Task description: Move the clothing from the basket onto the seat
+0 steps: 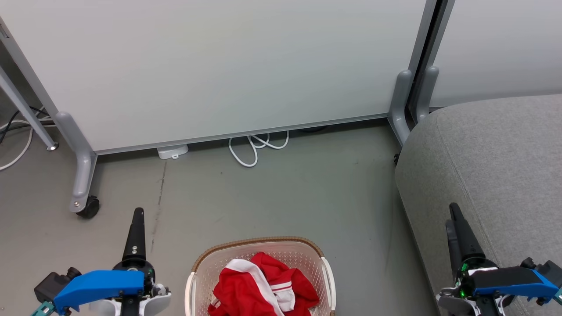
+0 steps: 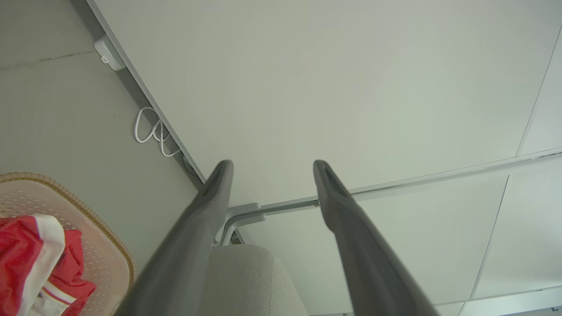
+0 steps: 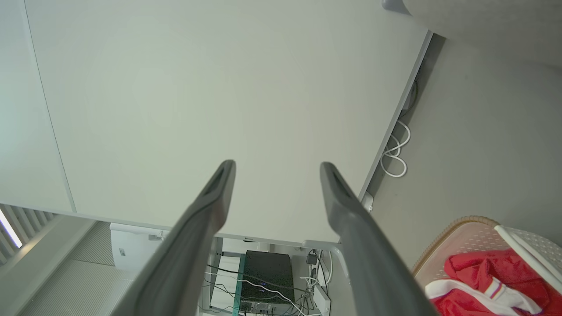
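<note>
Head view: clothing [image 1: 246, 292] heaped in basket [image 1: 263, 240] on floor [image 1: 307, 188]; seat [image 1: 496, 166] at my right, bare where seen.
Left wrist view: my left jaws spread, empty.
Right wrist view: my right jaws spread, empty.
Progress: nothing moved yet, I judge.

Three cameras around the basket [image 1: 263, 241]
The head view looks steeply down from above and behind the basket, toward the panel [image 1: 219, 66] beyond it. Each wrist view sits low beside the basket, facing the same panel: basket at lower left in the left one, lower right in the right one. All three share basket, panel and cable [image 1: 252, 151].
</note>
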{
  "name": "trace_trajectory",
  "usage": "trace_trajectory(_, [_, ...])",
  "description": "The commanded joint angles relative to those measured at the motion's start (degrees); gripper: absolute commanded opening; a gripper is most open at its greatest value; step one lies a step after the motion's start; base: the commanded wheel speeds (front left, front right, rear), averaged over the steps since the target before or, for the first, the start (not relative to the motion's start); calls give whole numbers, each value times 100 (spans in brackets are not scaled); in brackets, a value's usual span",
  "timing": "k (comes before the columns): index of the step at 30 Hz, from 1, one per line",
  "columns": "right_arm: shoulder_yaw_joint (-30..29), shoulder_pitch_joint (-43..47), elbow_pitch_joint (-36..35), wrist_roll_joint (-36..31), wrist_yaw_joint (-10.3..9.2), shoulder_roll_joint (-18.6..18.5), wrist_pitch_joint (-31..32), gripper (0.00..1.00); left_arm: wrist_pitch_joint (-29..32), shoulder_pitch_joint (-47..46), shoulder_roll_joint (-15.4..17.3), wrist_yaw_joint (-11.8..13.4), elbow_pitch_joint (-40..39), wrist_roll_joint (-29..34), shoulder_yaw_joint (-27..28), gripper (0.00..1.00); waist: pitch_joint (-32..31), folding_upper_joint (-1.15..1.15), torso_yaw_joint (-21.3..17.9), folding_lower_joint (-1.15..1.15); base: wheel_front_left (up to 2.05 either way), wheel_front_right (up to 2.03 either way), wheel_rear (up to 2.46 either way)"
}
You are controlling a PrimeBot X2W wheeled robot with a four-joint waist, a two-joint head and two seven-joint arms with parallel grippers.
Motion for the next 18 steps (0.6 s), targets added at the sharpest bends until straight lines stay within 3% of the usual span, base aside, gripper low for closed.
trace_trajectory(1, [29, -121, -123, -165, 8, -39, -56, 100, -56, -184, 45, 46, -117, 280, -57, 100, 2, 0, 3, 0, 0, 0, 0])
trace_trajectory(12, [41, -110, -165, -1313, 9, -47, -281, 100, -279, -192, 49, 183, -218, 1783, -342, 100, 11, 0, 9, 0, 0, 0, 0])
trace_trajectory(18, [9, -116, -117, -2444, 10, -51, -397, 100, -393, -190, 51, 208, -255, 2672, -448, 100, 14, 0, 16, 0, 0, 0, 0])
